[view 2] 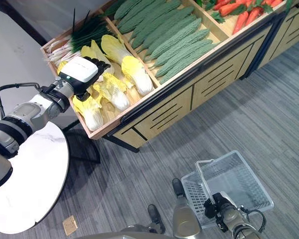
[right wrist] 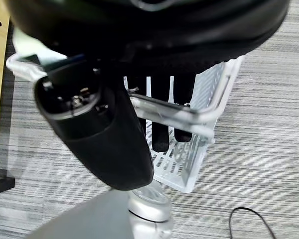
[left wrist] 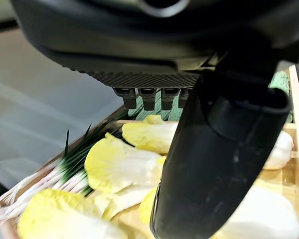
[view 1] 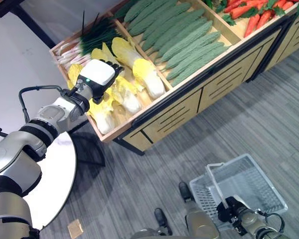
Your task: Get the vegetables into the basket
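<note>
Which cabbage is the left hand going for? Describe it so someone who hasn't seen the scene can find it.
Start at the long wooden produce stand. Its end compartment, beside the green bitter gourds, holds napa cabbages with green onions at the back. The left hand hovers over the middle of that pile, above a cabbage between the two at the front edge and the big one by the divider; which one it targets isn't certain.

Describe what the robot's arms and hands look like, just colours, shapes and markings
Both arms are silver-grey, built of rounded segments with black bands at the joints. The left hand has a white, boxy back plate with a small green light near the wrist, and dark fingers beyond it. The right hand is dark all over, with a thick rounded black thumb and slim black fingers. A thin black cable loops beside the left forearm.
</note>
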You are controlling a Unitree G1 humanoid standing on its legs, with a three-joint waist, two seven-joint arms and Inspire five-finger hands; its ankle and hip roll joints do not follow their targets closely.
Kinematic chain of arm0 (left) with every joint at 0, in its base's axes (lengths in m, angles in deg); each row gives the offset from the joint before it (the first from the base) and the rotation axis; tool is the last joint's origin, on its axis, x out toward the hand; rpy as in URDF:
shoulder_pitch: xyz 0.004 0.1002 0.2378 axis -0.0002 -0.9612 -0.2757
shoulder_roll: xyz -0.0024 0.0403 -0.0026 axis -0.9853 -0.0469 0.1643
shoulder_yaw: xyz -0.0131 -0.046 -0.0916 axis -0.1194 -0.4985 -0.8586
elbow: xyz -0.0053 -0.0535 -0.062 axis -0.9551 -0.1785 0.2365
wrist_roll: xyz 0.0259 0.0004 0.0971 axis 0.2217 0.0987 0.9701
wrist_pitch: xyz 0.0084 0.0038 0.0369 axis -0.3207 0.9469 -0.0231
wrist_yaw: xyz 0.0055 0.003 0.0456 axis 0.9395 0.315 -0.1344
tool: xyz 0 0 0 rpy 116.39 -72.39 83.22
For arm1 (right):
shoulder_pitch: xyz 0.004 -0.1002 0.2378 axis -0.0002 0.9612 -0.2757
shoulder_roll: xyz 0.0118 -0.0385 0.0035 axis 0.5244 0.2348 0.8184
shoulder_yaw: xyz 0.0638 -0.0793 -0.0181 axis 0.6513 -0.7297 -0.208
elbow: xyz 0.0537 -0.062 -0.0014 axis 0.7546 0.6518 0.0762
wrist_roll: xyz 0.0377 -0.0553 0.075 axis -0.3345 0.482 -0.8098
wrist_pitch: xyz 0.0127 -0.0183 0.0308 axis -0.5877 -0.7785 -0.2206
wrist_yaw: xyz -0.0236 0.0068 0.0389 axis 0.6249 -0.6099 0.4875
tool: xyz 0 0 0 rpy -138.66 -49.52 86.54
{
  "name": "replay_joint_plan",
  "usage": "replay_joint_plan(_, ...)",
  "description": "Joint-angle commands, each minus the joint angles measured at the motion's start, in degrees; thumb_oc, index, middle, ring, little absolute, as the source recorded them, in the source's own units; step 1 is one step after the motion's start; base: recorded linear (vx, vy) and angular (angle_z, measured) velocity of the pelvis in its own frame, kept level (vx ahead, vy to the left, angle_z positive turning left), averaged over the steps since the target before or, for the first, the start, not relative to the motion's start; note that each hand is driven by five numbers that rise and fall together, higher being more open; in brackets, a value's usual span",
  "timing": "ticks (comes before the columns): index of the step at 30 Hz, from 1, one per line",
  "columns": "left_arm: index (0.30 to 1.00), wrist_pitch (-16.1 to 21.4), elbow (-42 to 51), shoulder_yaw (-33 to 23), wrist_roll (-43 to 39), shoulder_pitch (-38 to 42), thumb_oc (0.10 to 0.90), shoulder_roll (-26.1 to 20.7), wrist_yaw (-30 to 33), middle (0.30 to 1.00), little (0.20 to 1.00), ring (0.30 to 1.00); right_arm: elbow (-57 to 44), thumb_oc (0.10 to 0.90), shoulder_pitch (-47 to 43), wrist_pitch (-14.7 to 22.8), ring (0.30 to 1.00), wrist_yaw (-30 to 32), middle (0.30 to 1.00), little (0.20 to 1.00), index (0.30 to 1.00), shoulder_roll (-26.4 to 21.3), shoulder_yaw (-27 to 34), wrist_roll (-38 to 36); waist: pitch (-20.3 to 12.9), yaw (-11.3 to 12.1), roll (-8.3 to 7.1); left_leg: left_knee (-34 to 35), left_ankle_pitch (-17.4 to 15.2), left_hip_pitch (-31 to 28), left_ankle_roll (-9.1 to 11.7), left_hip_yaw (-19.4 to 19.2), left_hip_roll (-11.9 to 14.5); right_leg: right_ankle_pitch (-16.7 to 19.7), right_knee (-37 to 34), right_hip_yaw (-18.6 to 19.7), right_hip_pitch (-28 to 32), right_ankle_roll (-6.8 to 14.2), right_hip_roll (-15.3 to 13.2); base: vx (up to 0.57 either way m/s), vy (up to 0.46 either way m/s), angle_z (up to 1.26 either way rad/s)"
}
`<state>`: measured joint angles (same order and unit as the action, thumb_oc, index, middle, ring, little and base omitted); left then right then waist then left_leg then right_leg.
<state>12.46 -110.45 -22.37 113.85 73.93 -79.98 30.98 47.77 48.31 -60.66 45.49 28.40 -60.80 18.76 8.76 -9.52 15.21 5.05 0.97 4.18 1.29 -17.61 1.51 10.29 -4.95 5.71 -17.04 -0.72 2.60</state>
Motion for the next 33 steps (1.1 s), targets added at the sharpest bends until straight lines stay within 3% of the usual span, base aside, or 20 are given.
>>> replay_joint_plan(1, 1.000, -3.64, -7.99, -4.73, -1.24, 8.66, 0.900, -2.49, 3.71, 1.000, 1.000, 1.000, -0.53, 0.400, -0.12, 1.81, 0.300, -0.32, 0.300, 0.300, 0.300, 1.45, -3.55, 0.09, -1.02, -1.35, -2.79, -0.05, -1.70, 1.19, 0.95, 1.61, -0.69, -5.32, -0.05, 1.94, 2.92, 6.69, -2.99, 0.03, -0.045, -0.31)
replay_joint_plan(12, 1.000, -5.44, -18.10, -5.19, -0.23, 5.19, 0.900, 1.63, -0.13, 1.000, 1.000, 1.000, 0.69, 0.400, -2.27, 1.52, 0.300, 0.72, 0.300, 0.300, 0.300, 1.11, -3.43, -1.57, 0.75, -1.38, -2.76, -0.05, -0.84, 2.75, 1.57, 0.04, -0.01, -4.97, -0.05, 3.42, 0.68, 6.40, -2.26, 0.05, -0.052, -0.14)
replay_joint_plan(28, 1.000, -5.77, -22.14, -5.89, 1.13, 2.64, 0.900, 7.57, -4.16, 1.000, 1.000, 1.000, 1.18, 0.400, -1.95, 1.27, 0.300, 0.73, 0.300, 0.300, 0.300, 2.07, -3.91, -2.39, 1.58, -1.74, -3.11, -0.05, -1.11, 2.80, 1.37, 0.67, -0.49, -4.68, -0.05, 2.99, 0.75, 6.33, -2.67, 0.00, 0.017, 0.02)
replay_joint_plan(29, 0.300, -5.92, -22.04, -6.44, 0.95, 2.10, 0.400, 7.78, -4.05, 0.300, 0.300, 0.300, 0.69, 0.400, -1.51, 1.29, 0.300, 0.55, 0.300, 0.300, 0.300, 2.43, -4.24, -2.33, 1.54, -1.78, -3.26, -0.05, -1.15, 3.02, 1.32, 0.58, -0.55, -4.45, -0.05, 3.10, 0.40, 6.34, -2.70, -0.01, 0.039, 0.02)
replay_joint_plan(33, 0.300, -5.91, -22.02, -6.82, 0.76, 1.77, 0.400, 8.09, -3.49, 0.300, 0.300, 0.300, 0.03, 0.400, -1.06, 1.56, 0.300, 0.27, 0.300, 0.300, 0.300, 2.79, -4.80, -2.24, 1.35, -1.91, -3.63, -0.05, -1.16, 3.41, 1.34, 0.39, -0.56, -4.24, -0.05, 3.17, -0.12, 6.33, -2.73, 0.00, 0.012, 0.00)
